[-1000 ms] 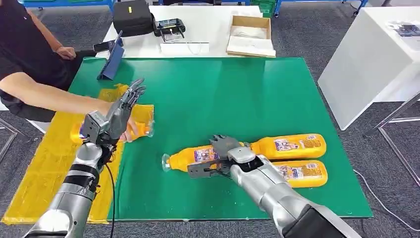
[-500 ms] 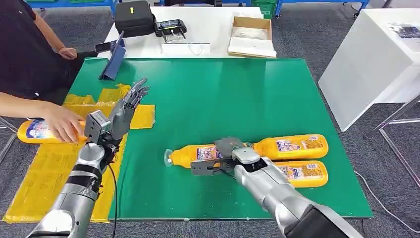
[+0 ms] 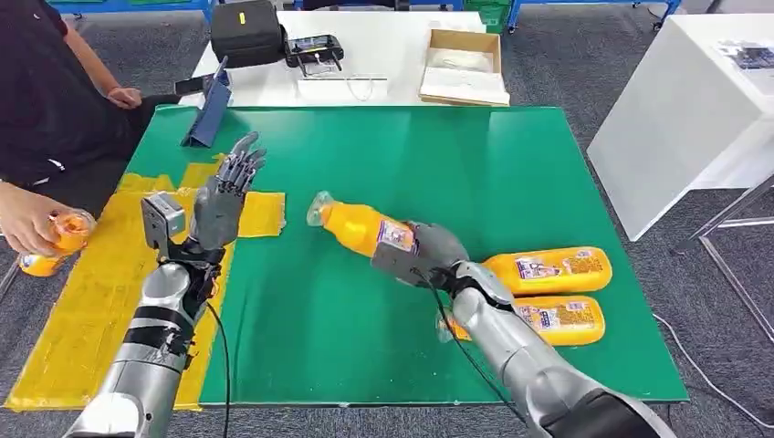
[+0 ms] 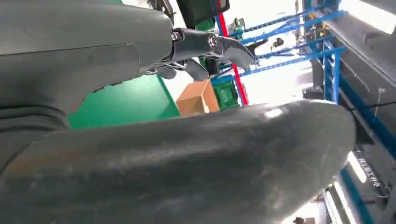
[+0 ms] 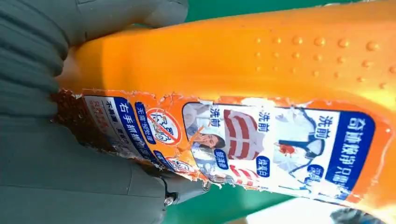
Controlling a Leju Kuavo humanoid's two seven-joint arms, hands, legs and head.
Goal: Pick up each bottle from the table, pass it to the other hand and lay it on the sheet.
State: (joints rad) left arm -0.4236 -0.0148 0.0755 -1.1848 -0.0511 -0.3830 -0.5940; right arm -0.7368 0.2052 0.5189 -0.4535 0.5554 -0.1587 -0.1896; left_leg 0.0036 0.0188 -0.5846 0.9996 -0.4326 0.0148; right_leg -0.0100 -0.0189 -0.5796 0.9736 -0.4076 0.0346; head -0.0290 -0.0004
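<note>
With two orange bottles [image 3: 544,271] lying side by side on the green table [image 3: 438,164] at lower right, the right hand [image 3: 422,255] grips a third, lifted bottle [image 3: 363,226] at centre frame, its clear cap tilted toward the upper left. The left hand [image 3: 222,199] waits upright with fingers spread and empty beside the crinkled yellow sheet [image 3: 82,301], so the pass and laying-down remain. That bottle is glossy, dimpled plastic, its label edge torn, and a person's hand [image 3: 26,217] at far left holds another.

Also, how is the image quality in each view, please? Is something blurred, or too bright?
Head view: evenly lit and sharp; the held bottle in the right hand reads clearly. Left wrist view: the left hand is close and soft, and the background behind it is blown out white. Right wrist view: bottle label sharp and legible, with some glare on it.
</note>
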